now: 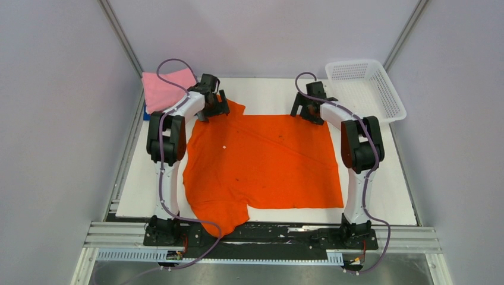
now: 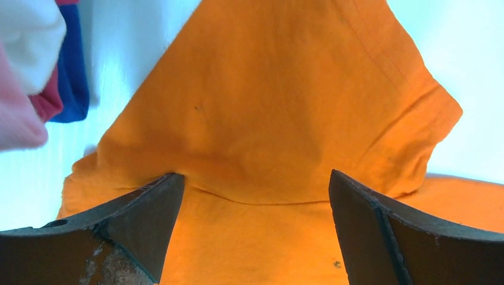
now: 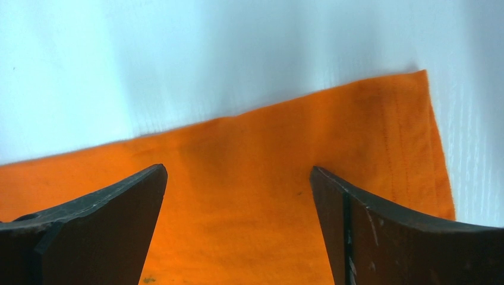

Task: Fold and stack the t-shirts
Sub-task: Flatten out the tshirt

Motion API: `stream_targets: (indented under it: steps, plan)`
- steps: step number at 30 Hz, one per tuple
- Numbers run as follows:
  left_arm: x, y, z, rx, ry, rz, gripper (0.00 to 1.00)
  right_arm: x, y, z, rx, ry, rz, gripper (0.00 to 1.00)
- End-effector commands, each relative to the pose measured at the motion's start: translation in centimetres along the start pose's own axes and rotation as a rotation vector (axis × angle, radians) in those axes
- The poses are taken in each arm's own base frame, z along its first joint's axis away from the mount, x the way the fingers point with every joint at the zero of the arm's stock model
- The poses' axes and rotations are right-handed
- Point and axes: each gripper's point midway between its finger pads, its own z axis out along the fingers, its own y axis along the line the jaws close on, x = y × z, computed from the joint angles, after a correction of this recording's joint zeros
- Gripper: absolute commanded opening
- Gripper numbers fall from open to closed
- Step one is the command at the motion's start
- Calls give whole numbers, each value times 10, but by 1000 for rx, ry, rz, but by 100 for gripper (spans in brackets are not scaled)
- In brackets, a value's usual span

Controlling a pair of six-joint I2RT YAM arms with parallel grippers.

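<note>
Orange t-shirt (image 1: 261, 160) — under left pincer (image 2: 255, 174)

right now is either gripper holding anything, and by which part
Nothing is held. The left gripper and right gripper both stand open over the far edge of the bright orange cloth t-shirt.

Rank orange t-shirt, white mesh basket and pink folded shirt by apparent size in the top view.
1. orange t-shirt
2. white mesh basket
3. pink folded shirt, though the left arm hides part of it

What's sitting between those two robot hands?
The far edge of the orange t-shirt, with bare table beyond it; the top view shows it.
</note>
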Motion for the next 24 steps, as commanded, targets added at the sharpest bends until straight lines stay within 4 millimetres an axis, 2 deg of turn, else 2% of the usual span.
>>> stream_targets:
  steps: [1,8,9,10,13,14,16,18,20,24]
  plan:
    - [15,19,26,-66,93,-5,100,-16,-10,24,20,-25,37,100]
    - [-18,24,48,-93,81,-13,100,-53,-12,46,37,-94,27,100]
    - [-16,26,57,-98,93,-12,100,-57,-11,49,41,-105,24,100]
    - [-27,23,56,-82,72,-19,100,-61,-11,52,48,-115,19,100]
    - [-35,18,69,-43,57,-16,100,-74,-13,57,70,-151,1,100]
    - [-46,14,68,-24,30,-17,100,-80,-15,58,87,-169,-2,100]
    - [-55,9,71,6,0,4,100,-91,-14,57,90,-194,-17,100]
    - [-65,2,70,39,-34,22,100,-103,-6,52,60,-213,-42,100]
    - [-77,-4,60,59,-69,32,100,-115,4,41,27,-238,-69,100]
    - [-98,-22,23,121,-133,61,100,-132,21,13,-30,-279,-125,100]
